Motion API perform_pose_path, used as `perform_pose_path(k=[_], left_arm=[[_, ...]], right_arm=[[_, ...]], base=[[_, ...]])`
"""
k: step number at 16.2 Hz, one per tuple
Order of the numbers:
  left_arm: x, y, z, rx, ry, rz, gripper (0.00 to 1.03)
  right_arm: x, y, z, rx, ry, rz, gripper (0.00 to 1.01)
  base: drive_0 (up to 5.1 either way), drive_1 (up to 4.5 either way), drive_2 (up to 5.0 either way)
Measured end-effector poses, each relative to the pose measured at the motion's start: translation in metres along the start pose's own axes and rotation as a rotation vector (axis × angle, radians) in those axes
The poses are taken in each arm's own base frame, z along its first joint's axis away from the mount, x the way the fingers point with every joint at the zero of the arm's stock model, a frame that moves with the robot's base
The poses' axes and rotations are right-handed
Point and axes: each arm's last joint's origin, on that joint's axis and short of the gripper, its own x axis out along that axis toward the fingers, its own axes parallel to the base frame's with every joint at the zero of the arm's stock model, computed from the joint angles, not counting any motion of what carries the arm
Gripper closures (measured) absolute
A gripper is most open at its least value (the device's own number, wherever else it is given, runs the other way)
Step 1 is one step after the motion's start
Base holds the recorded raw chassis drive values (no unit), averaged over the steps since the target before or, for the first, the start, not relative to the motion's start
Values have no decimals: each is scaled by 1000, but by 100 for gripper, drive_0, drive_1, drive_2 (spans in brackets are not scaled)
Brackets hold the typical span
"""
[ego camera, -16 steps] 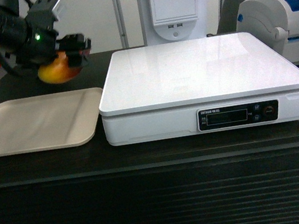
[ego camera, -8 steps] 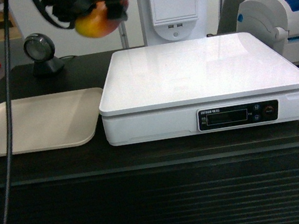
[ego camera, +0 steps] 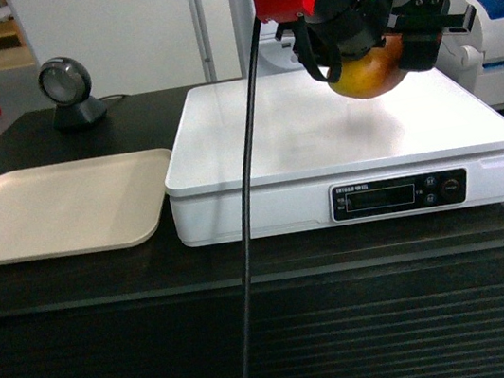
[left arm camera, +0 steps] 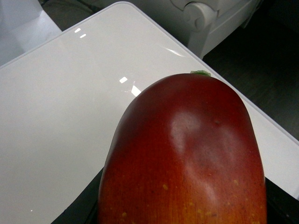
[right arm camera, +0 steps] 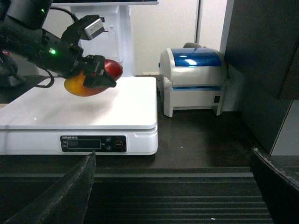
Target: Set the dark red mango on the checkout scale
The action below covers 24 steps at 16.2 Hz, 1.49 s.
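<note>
Above white scale point(ego camera: 337, 123), gripped dark red mango point(ego camera: 368, 75)

Left arm reaching across to the right, fingers point(ego camera: 419, 33) clamped, right fingers point(right arm camera: 79, 186) spread, low

Dark red mango point(ego camera: 368, 75) held just above white scale point(ego camera: 319, 130) on checkout point(ego camera: 257, 342).
</note>
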Motion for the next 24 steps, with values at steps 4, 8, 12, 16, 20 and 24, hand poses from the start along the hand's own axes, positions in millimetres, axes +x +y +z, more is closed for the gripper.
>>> perform_pose_path(k=[4, 8, 12, 16, 20, 24], left_arm=[[25, 15, -22, -37, 84, 60, 41], [21, 20, -18, -42, 81, 89, 40], [21, 20, -15, -39, 56, 75, 3], [-2, 25, 3, -40, -38, 87, 5], [-88, 48, 46, -77, -308, 144, 5], [-206, 89, 35, -121, -521, 293, 5]], right_arm=[[0, 0, 0, 0, 0, 0, 3], [0, 0, 0, 0, 0, 0, 3], [0, 0, 0, 0, 0, 0, 3], [0, 0, 0, 0, 0, 0, 3], [0, 0, 0, 0, 0, 0, 3], [0, 0, 0, 0, 0, 0, 3]], base=[[0, 0, 0], [0, 0, 0], [0, 0, 0], [0, 0, 0], [0, 0, 0], [0, 0, 0]])
